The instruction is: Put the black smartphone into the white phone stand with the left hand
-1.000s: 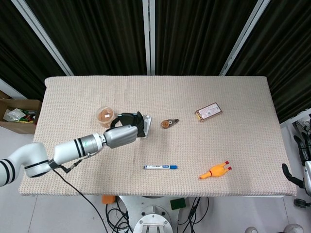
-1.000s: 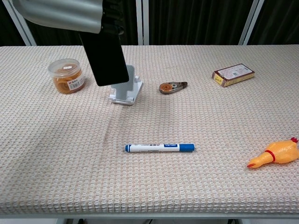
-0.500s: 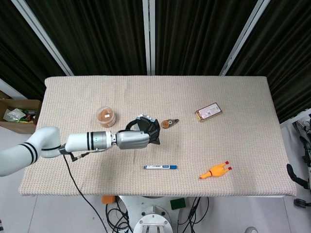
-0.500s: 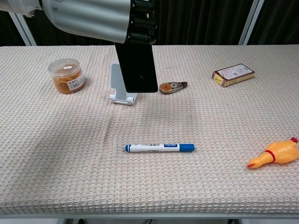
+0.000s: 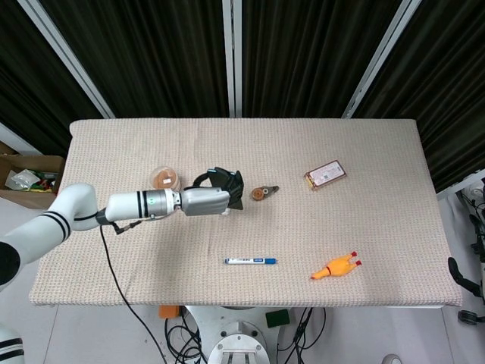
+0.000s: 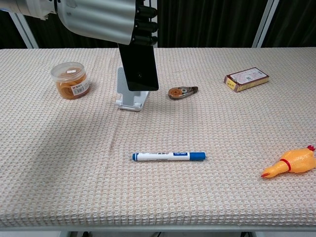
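**A:** Looking at this, the left hand [image 6: 106, 19] grips the black smartphone [image 6: 138, 66] by its top edge, hanging upright just in front of the white phone stand [image 6: 129, 94]. Not seated yet, I'd say.

**B:** Agreed, placing step. It probably needs lowering toward 12 o'clock onto the ledge. Right hand's partly in view at the right edge.
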You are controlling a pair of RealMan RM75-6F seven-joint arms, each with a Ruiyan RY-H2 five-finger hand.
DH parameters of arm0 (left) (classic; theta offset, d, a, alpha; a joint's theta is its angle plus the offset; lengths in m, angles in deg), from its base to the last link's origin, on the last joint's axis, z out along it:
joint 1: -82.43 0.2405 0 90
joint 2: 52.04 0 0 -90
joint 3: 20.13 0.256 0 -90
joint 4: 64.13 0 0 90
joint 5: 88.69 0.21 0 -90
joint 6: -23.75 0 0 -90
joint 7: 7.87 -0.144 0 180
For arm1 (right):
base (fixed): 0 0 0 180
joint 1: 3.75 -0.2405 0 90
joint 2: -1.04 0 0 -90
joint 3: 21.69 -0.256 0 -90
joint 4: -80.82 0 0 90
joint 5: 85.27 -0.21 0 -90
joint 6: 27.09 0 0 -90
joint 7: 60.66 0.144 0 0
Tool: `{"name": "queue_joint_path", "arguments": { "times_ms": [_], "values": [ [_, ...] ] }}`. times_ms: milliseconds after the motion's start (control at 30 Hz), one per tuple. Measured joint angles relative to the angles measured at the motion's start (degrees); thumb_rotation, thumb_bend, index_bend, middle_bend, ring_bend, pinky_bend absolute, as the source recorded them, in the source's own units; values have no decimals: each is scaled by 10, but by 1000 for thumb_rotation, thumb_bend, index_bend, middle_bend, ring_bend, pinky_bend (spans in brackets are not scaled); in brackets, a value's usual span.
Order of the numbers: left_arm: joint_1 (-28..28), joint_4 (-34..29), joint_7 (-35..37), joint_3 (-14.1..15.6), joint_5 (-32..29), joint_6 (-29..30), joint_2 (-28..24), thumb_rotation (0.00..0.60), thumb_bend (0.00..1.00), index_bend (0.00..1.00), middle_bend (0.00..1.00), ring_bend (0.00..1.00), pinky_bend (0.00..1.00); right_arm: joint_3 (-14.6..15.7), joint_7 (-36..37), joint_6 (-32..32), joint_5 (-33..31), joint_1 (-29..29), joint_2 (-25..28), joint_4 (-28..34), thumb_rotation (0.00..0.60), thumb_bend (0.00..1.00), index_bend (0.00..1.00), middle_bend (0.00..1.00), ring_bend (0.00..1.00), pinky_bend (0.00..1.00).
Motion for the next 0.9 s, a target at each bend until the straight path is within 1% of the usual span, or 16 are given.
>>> {"name": "queue_joint_path", "arguments": {
  "times_ms": [233, 400, 633, 900],
  "values": [
    [-3, 45, 15, 28, -3, -2, 27, 600, 512, 760, 708, 583, 615, -1, 2, 1, -3, 2, -3, -5, 600, 380, 0, 0, 0, 0],
    [-3, 54, 16, 43, -4, -4, 34, 600, 513, 766, 706, 583, 614, -1, 7, 1, -6, 4, -3, -8, 600, 380, 0, 0, 0, 0],
    [-2, 41, 1, 53, -13, -17, 18, 600, 514, 783, 705, 581, 613, 0, 9, 0, -5, 6, -2, -10, 600, 381, 0, 0, 0, 0],
    [-8, 10, -15, 55, -21, -30, 0, 600, 514, 789, 705, 581, 612, 0, 11, -2, -2, 8, -2, -10, 600, 380, 0, 0, 0, 0]
  ]
}}
